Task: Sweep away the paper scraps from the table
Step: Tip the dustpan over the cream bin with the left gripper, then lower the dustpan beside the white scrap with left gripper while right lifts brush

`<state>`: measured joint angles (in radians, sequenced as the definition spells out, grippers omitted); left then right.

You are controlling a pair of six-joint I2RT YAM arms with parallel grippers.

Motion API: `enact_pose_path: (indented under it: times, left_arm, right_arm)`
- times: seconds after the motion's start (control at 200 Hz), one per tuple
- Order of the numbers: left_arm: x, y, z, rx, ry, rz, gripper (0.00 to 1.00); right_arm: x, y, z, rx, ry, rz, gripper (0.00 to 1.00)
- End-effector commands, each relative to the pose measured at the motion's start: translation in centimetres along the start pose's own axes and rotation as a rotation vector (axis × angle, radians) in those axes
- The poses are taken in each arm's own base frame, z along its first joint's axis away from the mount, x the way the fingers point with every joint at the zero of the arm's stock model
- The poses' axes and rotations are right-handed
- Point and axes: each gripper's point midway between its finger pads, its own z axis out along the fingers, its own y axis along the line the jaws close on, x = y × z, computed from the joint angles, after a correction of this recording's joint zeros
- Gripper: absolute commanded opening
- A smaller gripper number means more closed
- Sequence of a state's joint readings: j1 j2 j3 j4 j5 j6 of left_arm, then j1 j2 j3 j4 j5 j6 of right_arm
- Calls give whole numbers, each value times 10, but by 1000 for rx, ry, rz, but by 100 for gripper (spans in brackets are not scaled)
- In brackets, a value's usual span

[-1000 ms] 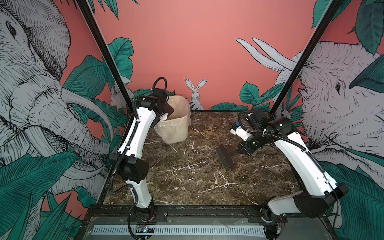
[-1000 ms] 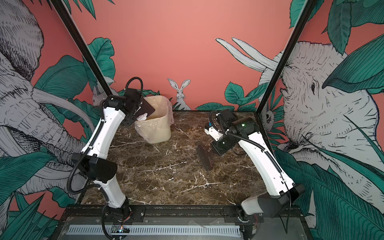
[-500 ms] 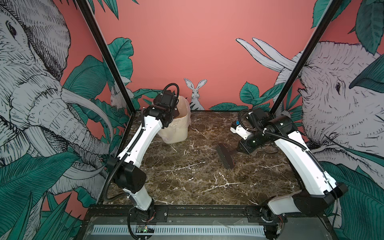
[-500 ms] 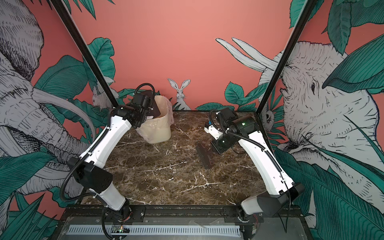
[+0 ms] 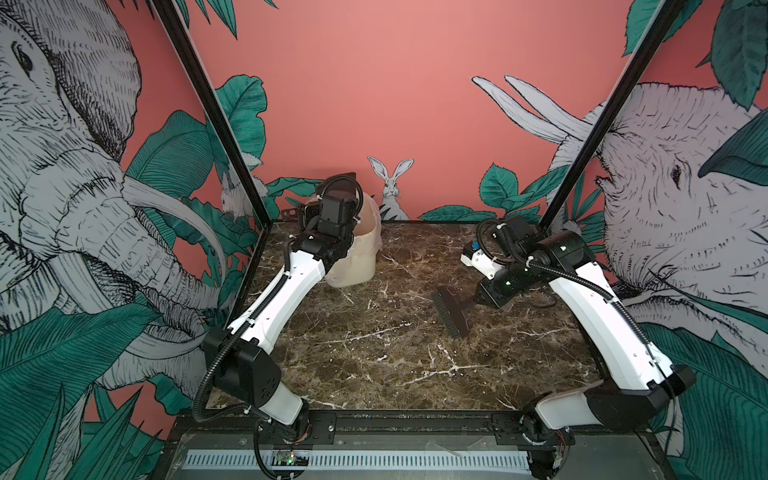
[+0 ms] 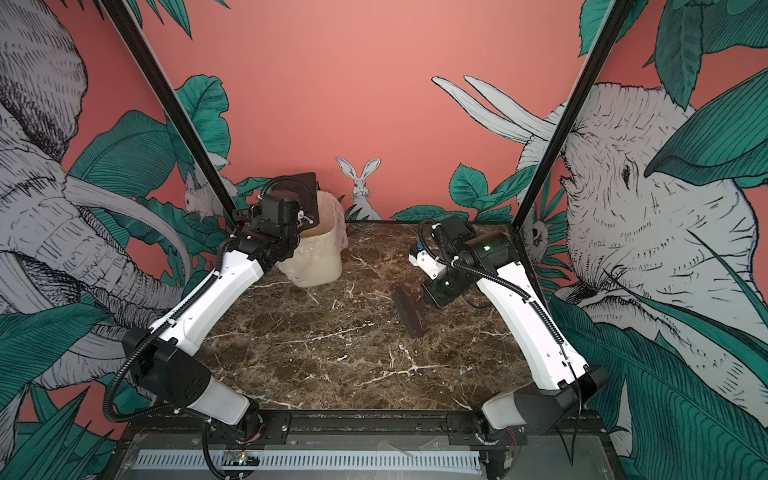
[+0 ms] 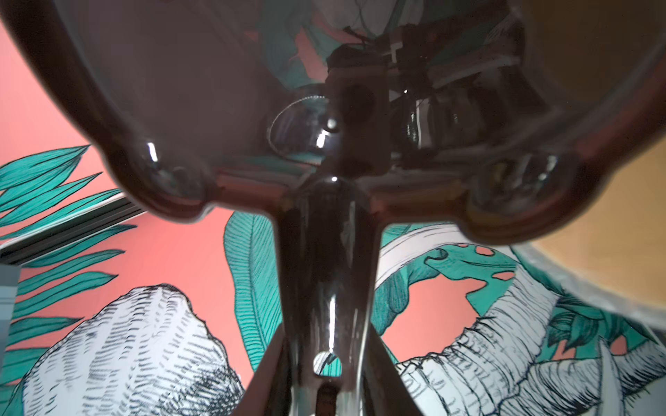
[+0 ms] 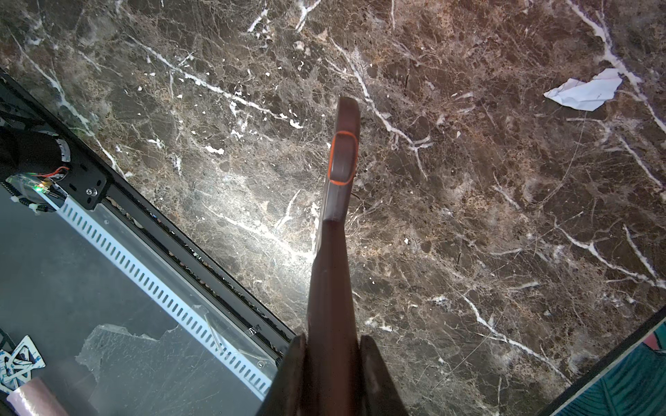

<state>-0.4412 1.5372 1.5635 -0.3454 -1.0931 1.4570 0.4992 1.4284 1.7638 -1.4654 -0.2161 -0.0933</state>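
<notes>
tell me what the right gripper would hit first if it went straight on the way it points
The table, most likely: the right gripper, shut on the brush, points down at bare marble; bristle contact is unclear.

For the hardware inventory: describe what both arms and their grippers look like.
The left arm and right arm match: white tapered link shells between black joint housings, each with a black corrugated cable hose tied on by white zip ties. Small green lights glow on the right arm's joints. The left gripper and right gripper have dark fingers.
</notes>
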Motion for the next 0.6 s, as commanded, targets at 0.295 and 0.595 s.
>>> enact_pose_path:
  times: [0.295,0.595]
  left_arm:
    - [30,54,-27,-36,-37,-326,0]
    - [-19,52,-101,134,-307,-542,0]
  right_arm:
    - [-3,-43,-5,240,-4,-3,0]
    - [-19,-116,-9,543,36,27,0]
